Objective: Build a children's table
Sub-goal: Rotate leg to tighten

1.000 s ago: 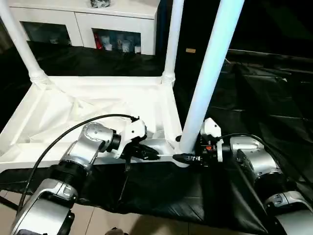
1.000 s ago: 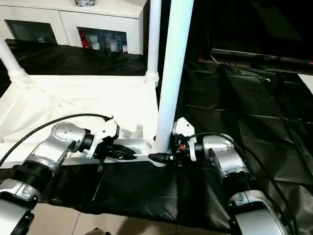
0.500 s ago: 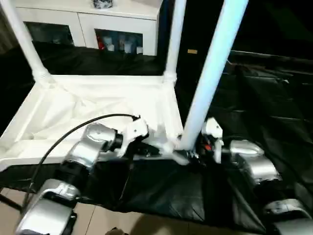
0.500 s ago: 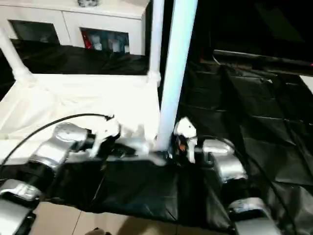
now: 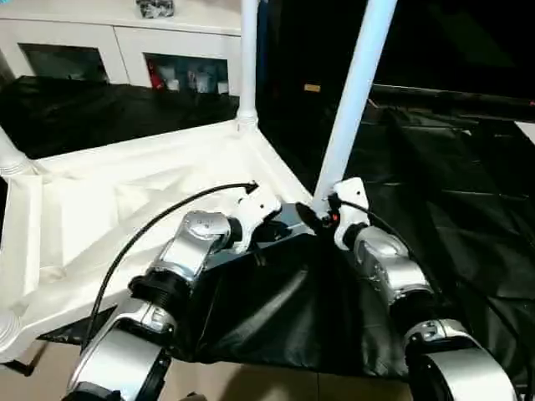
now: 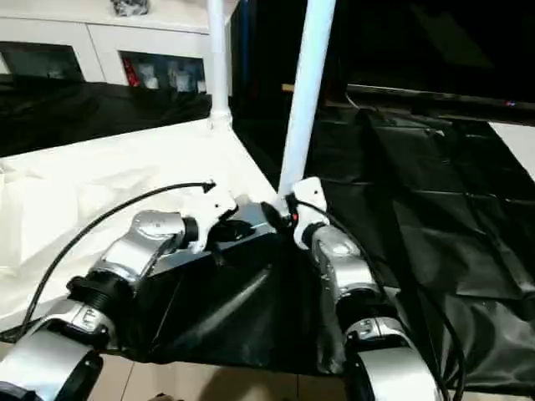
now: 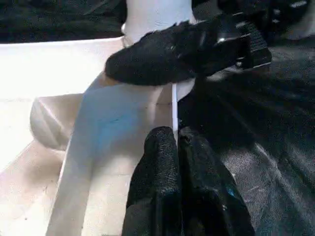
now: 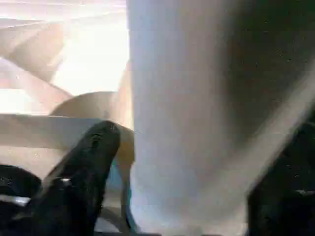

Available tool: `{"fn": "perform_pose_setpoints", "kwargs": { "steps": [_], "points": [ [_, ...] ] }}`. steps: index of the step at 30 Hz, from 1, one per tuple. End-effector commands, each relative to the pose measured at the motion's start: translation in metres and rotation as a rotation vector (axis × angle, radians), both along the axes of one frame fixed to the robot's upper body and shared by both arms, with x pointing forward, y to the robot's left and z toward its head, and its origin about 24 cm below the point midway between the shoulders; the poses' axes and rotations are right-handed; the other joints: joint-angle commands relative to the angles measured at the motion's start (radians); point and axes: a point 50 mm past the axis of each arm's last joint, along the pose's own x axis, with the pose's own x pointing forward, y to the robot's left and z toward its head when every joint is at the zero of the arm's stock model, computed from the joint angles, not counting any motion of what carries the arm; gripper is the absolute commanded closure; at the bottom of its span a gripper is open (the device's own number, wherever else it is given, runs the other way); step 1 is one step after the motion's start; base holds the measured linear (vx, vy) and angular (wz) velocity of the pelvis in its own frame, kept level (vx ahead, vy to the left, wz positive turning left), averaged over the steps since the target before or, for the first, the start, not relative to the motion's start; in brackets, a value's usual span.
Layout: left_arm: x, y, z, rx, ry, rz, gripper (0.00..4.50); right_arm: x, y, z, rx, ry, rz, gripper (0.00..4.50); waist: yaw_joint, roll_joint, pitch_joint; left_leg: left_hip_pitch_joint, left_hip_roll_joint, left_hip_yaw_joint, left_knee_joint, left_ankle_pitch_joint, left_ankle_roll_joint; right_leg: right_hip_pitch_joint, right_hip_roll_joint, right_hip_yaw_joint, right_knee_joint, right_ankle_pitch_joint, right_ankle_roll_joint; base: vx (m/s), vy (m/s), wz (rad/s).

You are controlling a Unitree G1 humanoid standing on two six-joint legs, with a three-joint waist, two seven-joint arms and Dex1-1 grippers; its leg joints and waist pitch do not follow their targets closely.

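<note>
Tabletop (image 5: 125, 196) has swung round since a second ago. Right gripper (image 8: 172, 167) straddles the near leg (image 5: 351, 100), left gripper (image 7: 179, 162) pinched shut; keep that leg upright while seating it.

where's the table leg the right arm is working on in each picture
Left eye view: the near table leg rises right of centre, up out of the picture from its corner socket.
Right eye view: same leg, near the middle, leaning slightly right.
Left wrist view: its base at the top, behind a black finger of the right end effector.
Right wrist view: the wide pale column between that end effector's two fingers.
Shared landmark: the white tabletop beside its socket.
</note>
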Motion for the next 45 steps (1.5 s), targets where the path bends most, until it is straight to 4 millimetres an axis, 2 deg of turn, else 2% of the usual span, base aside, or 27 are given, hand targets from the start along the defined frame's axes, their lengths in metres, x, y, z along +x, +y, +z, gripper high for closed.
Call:
{"fn": "perform_pose_setpoints", "kwargs": {
  "steps": [1, 3, 4, 6, 7, 9, 10, 11, 13, 18, 21, 23, 30, 34, 37, 39, 41, 42, 43, 44, 45],
  "points": [
    [-0.008, -0.014, 0.005, -0.016, -0.011, -0.150, 4.50, -0.005, 0.016, 0.000, -0.020, 0.001, 0.171, 0.49, 0.003, 0.003, -0.064, 0.005, 0.020, -0.009, -0.068, -0.278, 0.031, 0.041, -0.046, 0.035, -0.067, -0.255, -0.206, 0.000, 0.000, 0.00],
    [-0.012, -0.006, 0.003, -0.004, 0.013, -0.196, 4.50, -0.008, 0.007, -0.001, -0.062, 0.003, 0.255, 0.49, 0.004, -0.001, -0.069, 0.001, 0.019, -0.006, -0.060, -0.224, 0.052, 0.049, -0.043, 0.035, -0.051, -0.149, -0.241, 0.026, -0.003, 0.00],
    [-0.013, -0.003, 0.003, -0.002, 0.015, -0.219, 4.50, -0.009, 0.003, -0.001, -0.073, 0.009, 0.278, 0.49, 0.003, -0.004, -0.069, -0.003, 0.019, -0.006, -0.059, -0.205, 0.061, 0.052, -0.045, 0.036, -0.047, -0.120, -0.248, 0.053, -0.006, 0.00],
    [-0.017, 0.003, 0.004, -0.005, 0.041, -0.264, 4.50, -0.012, -0.007, -0.001, -0.080, 0.022, 0.343, 0.49, 0.009, -0.001, -0.072, -0.002, 0.019, -0.001, -0.050, -0.150, 0.095, 0.054, -0.042, 0.036, -0.036, -0.030, -0.279, 0.000, 0.000, 0.00],
    [-0.018, 0.007, 0.004, 0.001, 0.043, -0.284, 4.50, -0.014, -0.013, 0.000, -0.084, 0.032, 0.380, 0.49, 0.010, -0.003, -0.071, -0.002, 0.020, 0.000, -0.050, -0.140, 0.100, 0.054, -0.042, 0.035, -0.033, -0.017, -0.284, 0.000, 0.000, 0.00],
    [-0.017, 0.010, 0.005, 0.003, 0.042, -0.291, 4.50, -0.019, -0.018, 0.001, -0.082, 0.057, 0.469, 0.49, 0.016, 0.000, -0.070, 0.000, 0.022, 0.003, -0.048, -0.149, 0.109, 0.054, -0.040, 0.033, -0.033, -0.023, -0.293, 0.000, 0.000, 0.00],
    [-0.018, 0.013, 0.006, 0.002, 0.051, -0.309, 4.50, -0.028, -0.024, 0.002, -0.080, 0.092, 0.590, 0.49, 0.027, 0.001, -0.067, 0.003, 0.026, 0.003, -0.049, -0.171, 0.111, 0.053, -0.040, 0.033, -0.037, -0.053, -0.287, 0.000, 0.000, 0.00],
    [-0.019, 0.014, 0.006, 0.002, 0.057, -0.322, 4.50, -0.030, -0.027, 0.002, -0.082, 0.103, 0.621, 0.49, 0.033, 0.001, -0.067, 0.005, 0.027, 0.004, -0.049, -0.181, 0.109, 0.052, -0.040, 0.033, -0.038, -0.068, -0.284, 0.000, 0.000, 0.00],
    [-0.022, 0.018, 0.007, 0.002, 0.083, -0.362, 4.50, -0.034, -0.033, 0.002, -0.089, 0.138, 0.673, 0.49, 0.037, 0.001, -0.064, 0.005, 0.029, 0.003, -0.053, -0.208, 0.093, 0.049, -0.043, 0.034, -0.041, -0.115, -0.281, 0.000, 0.000, 0.00],
    [-0.025, 0.024, 0.010, 0.000, 0.113, -0.408, 4.50, -0.039, -0.038, 0.004, -0.062, 0.174, 0.747, 0.49, 0.039, -0.001, -0.058, 0.011, 0.029, -0.002, -0.063, -0.287, 0.040, 0.045, -0.047, 0.036, -0.059, -0.288, -0.235, 0.000, 0.000, 0.00],
    [-0.025, 0.026, 0.010, 0.004, 0.122, -0.416, 4.50, -0.040, -0.038, 0.005, -0.051, 0.183, 0.764, 0.74, 0.040, -0.002, -0.058, 0.012, 0.029, -0.002, -0.063, -0.282, 0.034, 0.042, -0.046, 0.036, -0.060, -0.290, -0.229, 0.000, 0.000, 0.00],
    [-0.027, 0.028, 0.010, 0.000, 0.148, -0.439, 4.50, -0.042, -0.037, 0.006, -0.025, 0.204, 0.789, 0.94, 0.042, -0.003, -0.060, 0.009, 0.029, -0.003, -0.063, -0.261, 0.037, 0.046, -0.046, 0.036, -0.057, -0.274, -0.227, 0.000, 0.000, 0.00],
    [-0.027, 0.029, 0.011, 0.001, 0.144, -0.429, 4.50, -0.048, -0.034, 0.003, -0.021, 0.237, 0.830, 1.49, 0.047, -0.006, -0.064, 0.008, 0.029, -0.001, -0.059, -0.215, 0.044, 0.045, -0.047, 0.036, -0.048, -0.206, -0.244, 0.000, 0.000, 0.00],
    [-0.025, 0.027, 0.010, -0.005, 0.119, -0.397, 4.50, -0.049, -0.031, 0.002, -0.011, 0.232, 0.814, 1.85, 0.052, -0.009, -0.063, 0.008, 0.029, 0.000, -0.059, -0.213, 0.044, 0.046, -0.047, 0.036, -0.048, -0.210, -0.240, 0.000, 0.000, 0.00],
    [-0.021, 0.023, 0.009, -0.015, 0.093, -0.339, 4.50, -0.047, -0.028, 0.001, 0.006, 0.212, 0.762, 1.89, 0.054, -0.010, -0.061, 0.012, 0.029, 0.001, -0.060, -0.236, 0.036, 0.042, -0.048, 0.036, -0.054, -0.248, -0.229, 0.000, 0.000, 0.00],
    [-0.016, 0.018, 0.008, -0.019, 0.063, -0.273, 4.50, -0.043, -0.023, -0.003, -0.006, 0.173, 0.665, 1.90, 0.052, -0.010, -0.057, 0.013, 0.029, -0.001, -0.063, -0.265, 0.024, 0.038, -0.049, 0.037, -0.060, -0.303, -0.213, 0.000, 0.000, 0.00],
    [-0.011, 0.012, 0.008, -0.023, 0.039, -0.210, 4.50, -0.039, -0.018, -0.007, -0.007, 0.150, 0.570, 1.91, 0.047, -0.012, -0.054, 0.014, 0.026, -0.005, -0.067, -0.296, 0.007, 0.037, -0.053, 0.036, -0.070, -0.389, -0.183, 0.000, 0.000, 0.00],
    [-0.009, 0.007, 0.008, -0.025, 0.027, -0.175, 4.50, -0.035, -0.015, -0.010, -0.010, 0.143, 0.480, 1.91, 0.043, -0.011, -0.053, 0.018, 0.025, -0.010, -0.069, -0.324, -0.006, 0.034, -0.055, 0.035, -0.079, -0.463, -0.153, 0.000, 0.000, 0.00],
    [-0.007, 0.004, 0.008, -0.026, 0.020, -0.156, 4.50, -0.033, -0.012, -0.012, -0.012, 0.140, 0.428, 1.91, 0.040, -0.010, -0.051, 0.018, 0.024, -0.010, -0.070, -0.329, -0.010, 0.030, -0.055, 0.037, -0.082, -0.478, -0.146, 0.000, 0.000, 0.00],
    [-0.005, -0.001, 0.008, -0.029, 0.006, -0.124, 4.50, -0.028, -0.009, -0.015, -0.017, 0.135, 0.341, 1.92, 0.034, -0.010, -0.049, 0.020, 0.022, -0.014, -0.072, -0.349, -0.019, 0.028, -0.055, 0.033, -0.088, -0.523, -0.129, 0.000, 0.000, 0.00],
    [-0.002, -0.011, 0.009, -0.046, 0.000, -0.085, 4.50, -0.021, -0.003, -0.019, -0.031, 0.126, 0.174, 1.93, 0.026, -0.011, -0.049, 0.021, 0.020, -0.017, -0.072, -0.365, -0.027, 0.025, -0.055, 0.031, -0.091, -0.560, -0.113, 0.000, 0.000, 0.00]
  ]
}}
